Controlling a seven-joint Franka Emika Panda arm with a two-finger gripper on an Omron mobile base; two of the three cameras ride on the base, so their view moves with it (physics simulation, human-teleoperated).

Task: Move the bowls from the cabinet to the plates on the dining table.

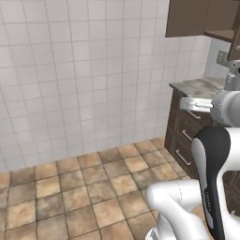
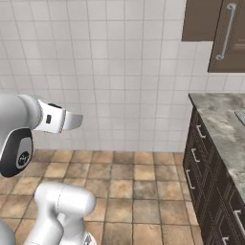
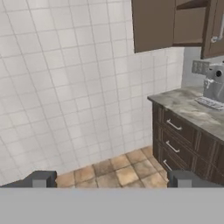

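Note:
The dark brown wall cabinet (image 3: 157, 24) hangs at the upper right, and it also appears in the left base view (image 1: 187, 18) and the right base view (image 2: 203, 19). One door (image 3: 214, 26) with a silver bar handle stands ajar, showing a strip of dim interior. The bowls, the plates and the dining table are out of view. My gripper (image 3: 113, 180) is open, its two dark fingertips (image 3: 41, 179) wide apart with nothing between them. It points at the tiled wall left of the cabinet, well short of it. The white hand (image 2: 62, 119) is held out level.
A mottled stone counter (image 2: 220, 115) runs along the right over low brown drawer units (image 2: 201, 162). A grey appliance (image 3: 214, 85) stands on the counter below a wall outlet (image 3: 200, 67). Brown floor tiles (image 1: 93, 187) stretch to the white tiled wall (image 1: 84, 84).

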